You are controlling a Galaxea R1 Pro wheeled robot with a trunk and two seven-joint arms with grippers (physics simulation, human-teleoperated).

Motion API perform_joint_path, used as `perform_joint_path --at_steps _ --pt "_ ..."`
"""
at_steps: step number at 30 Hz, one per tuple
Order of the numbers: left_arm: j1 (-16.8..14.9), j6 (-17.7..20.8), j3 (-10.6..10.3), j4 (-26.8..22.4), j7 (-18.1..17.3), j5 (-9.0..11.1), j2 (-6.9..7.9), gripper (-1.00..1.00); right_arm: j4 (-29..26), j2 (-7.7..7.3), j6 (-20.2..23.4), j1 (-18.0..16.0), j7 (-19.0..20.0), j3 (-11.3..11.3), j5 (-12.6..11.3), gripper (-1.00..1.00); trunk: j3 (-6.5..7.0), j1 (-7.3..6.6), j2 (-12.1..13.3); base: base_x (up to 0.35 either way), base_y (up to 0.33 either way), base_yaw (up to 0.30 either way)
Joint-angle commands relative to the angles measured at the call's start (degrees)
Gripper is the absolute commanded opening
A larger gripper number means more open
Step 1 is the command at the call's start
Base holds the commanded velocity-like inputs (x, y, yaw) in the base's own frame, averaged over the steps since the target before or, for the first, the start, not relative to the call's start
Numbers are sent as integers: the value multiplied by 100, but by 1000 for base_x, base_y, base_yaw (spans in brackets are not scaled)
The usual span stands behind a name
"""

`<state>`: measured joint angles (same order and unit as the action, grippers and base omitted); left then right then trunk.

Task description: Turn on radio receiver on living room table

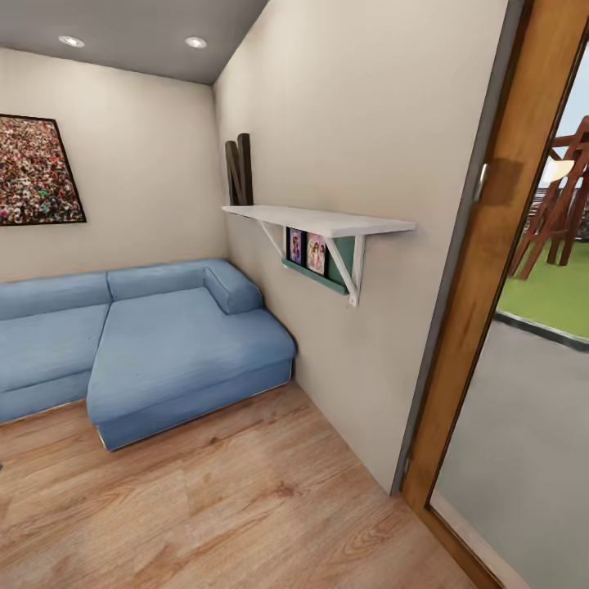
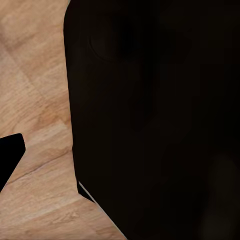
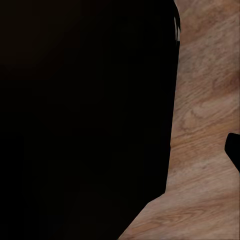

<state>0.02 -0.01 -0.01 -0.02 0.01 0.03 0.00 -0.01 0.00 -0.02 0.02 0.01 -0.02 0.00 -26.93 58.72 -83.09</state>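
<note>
The radio receiver and the table are out of view. The head view looks into a corner of the living room, with its light wood plank floor [image 1: 245, 507], beige wall [image 1: 360, 131], blue L-shaped sofa [image 1: 164, 343] and framed crowd picture [image 1: 37, 172]. In the left wrist view a large black shape [image 2: 155, 120] hangs over the floor, with a black tip [image 2: 9, 162] at the picture's edge. The right wrist view has a like black mass [image 3: 85, 115] and a small black tip [image 3: 233, 155]. Neither view lets me tell how the fingers stand.
A white wall shelf [image 1: 327, 221] with photo frames [image 1: 307, 252] beneath it juts from the right wall at about head height. A wood-framed glass door [image 1: 499, 270] on the right looks out on grass and a wooden play frame [image 1: 564, 196]. Bare floor lies before the sofa.
</note>
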Motion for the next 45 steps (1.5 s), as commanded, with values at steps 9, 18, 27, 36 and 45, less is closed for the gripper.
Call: perform_joint_path --at_steps 9,18,27,36,45 --pt "7 -8 7 -119 13 58 25 100 -28 -1 -22 7 7 -20 -6 100 0 1 1 0 0 0" --pt "7 -8 19 -207 11 190 35 100 -34 0 -24 7 -34 -24 -1 100 0 1 1 0 0 96" --pt "7 -8 19 -208 13 196 35 100 -34 0 -25 7 -36 -24 -1 100 0 1 1 0 0 264" --pt "7 -8 19 -209 16 199 35 100 -34 0 -49 7 -44 -24 0 100 0 1 1 0 0 270" --pt "7 -8 19 -209 14 199 35 100 -34 0 -68 7 -45 -24 0 100 0 1 1 0 0 270"
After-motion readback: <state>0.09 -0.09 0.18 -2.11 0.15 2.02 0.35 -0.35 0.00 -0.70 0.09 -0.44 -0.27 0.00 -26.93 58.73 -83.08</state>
